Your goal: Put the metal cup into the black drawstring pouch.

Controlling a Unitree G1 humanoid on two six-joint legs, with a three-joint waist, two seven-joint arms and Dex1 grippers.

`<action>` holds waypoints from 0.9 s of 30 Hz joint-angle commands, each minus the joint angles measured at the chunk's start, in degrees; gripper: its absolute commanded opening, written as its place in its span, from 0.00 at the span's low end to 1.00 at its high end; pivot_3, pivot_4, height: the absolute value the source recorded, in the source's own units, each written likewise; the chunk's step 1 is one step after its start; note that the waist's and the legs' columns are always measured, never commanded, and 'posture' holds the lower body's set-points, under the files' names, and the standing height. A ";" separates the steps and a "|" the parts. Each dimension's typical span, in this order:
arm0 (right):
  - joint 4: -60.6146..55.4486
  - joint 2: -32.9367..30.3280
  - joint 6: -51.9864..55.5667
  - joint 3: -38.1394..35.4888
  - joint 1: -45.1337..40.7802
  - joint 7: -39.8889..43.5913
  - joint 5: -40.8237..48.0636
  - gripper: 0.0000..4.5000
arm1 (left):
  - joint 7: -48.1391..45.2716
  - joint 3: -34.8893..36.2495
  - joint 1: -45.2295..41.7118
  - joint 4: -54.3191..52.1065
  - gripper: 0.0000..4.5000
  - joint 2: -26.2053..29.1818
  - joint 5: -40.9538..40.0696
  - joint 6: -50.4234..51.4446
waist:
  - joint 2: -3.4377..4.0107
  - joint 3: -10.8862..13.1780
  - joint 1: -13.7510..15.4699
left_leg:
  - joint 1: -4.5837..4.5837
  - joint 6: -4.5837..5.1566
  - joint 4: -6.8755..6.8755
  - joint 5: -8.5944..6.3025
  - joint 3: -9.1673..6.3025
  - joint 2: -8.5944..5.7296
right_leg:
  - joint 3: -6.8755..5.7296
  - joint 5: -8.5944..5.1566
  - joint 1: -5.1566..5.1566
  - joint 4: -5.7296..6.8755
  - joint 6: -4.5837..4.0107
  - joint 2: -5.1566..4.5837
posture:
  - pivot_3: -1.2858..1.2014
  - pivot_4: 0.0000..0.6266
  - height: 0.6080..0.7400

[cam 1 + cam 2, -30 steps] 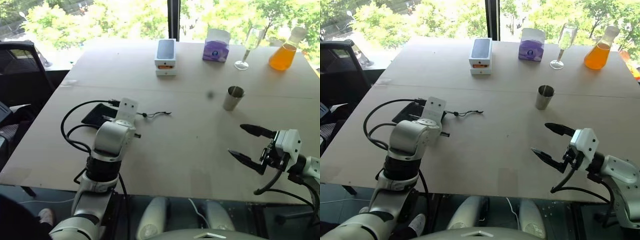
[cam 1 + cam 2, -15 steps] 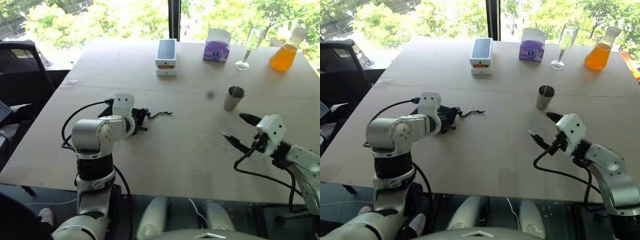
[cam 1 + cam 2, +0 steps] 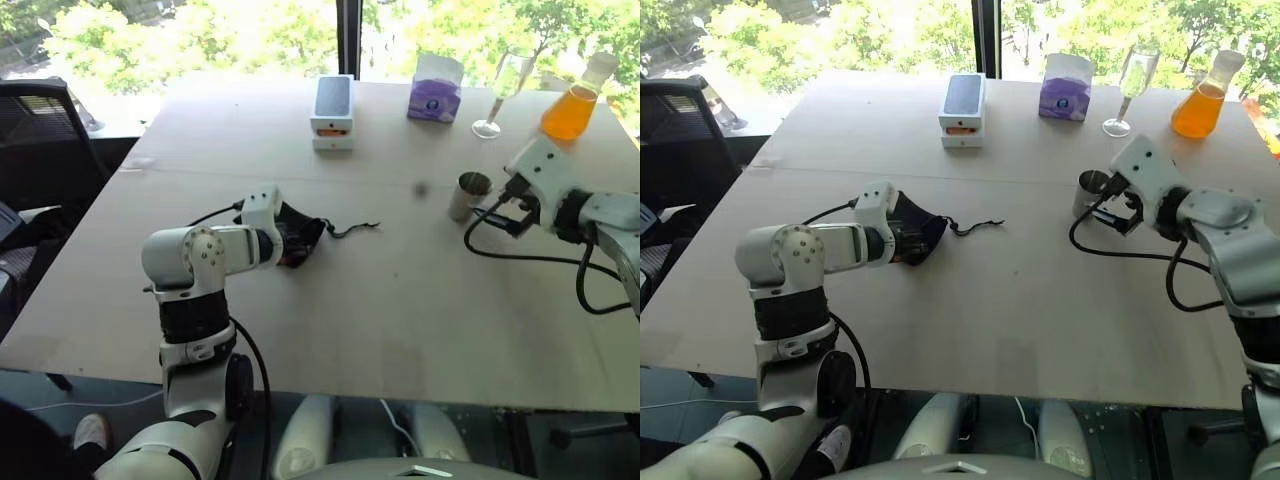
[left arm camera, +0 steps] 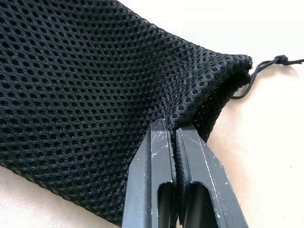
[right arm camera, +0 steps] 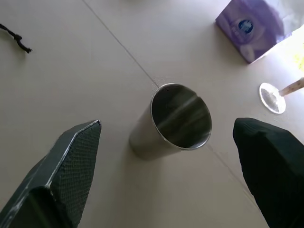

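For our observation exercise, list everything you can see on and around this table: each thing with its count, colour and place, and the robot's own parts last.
table: 1, pale beige, under everything.
black drawstring pouch: 1, black mesh, left of the table's middle, cord trailing right.
metal cup: 1, silver, upright, right of the middle.
phone boxes: 2, white, stacked, the upper with a dark top, far middle.
tissue box: 1, purple and white, far side.
stemmed glass: 1, clear, far right.
flask: 1, clear with orange liquid, far right corner.
office chair: 1, black, off the left edge.
left end effector: black fingers shut on the pouch.
right end effector: black fingers open, either side of the cup.
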 commanded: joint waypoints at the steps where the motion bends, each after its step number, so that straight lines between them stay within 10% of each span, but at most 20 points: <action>1: 4.56 -0.42 -0.85 3.59 -5.07 3.60 -2.49 1.00 | -0.73 -1.25 -0.53 -1.44 0.02 -0.06 0.11 -0.89 | -0.01 0.00 0.04 | -0.02 0.00 -0.03 0.00 -0.03 0.00 | 0.03 0.00 0.00 -0.05 0.00 -0.01 | 0.52 0.24 1.00; 20: 28.82 6.39 -14.46 16.35 -19.69 16.31 -14.50 1.00 | 2.39 -0.29 3.37 -8.49 0.02 -3.18 2.09 0.27 | -0.01 0.01 -0.08 | -0.77 -0.03 0.22 0.01 0.26 0.02 | 0.14 0.01 -0.94 0.39 0.02 0.00 | 0.52 0.24 1.00; 27: 44.86 12.07 -21.73 18.51 -26.66 17.58 -19.93 0.43 | 3.25 0.09 3.63 -9.06 0.00 -3.80 2.04 0.27 | -0.01 0.01 -0.72 | -0.75 -0.04 0.26 0.02 0.31 0.01 | 0.17 0.02 -0.97 0.50 0.02 0.01 | 0.52 0.24 1.00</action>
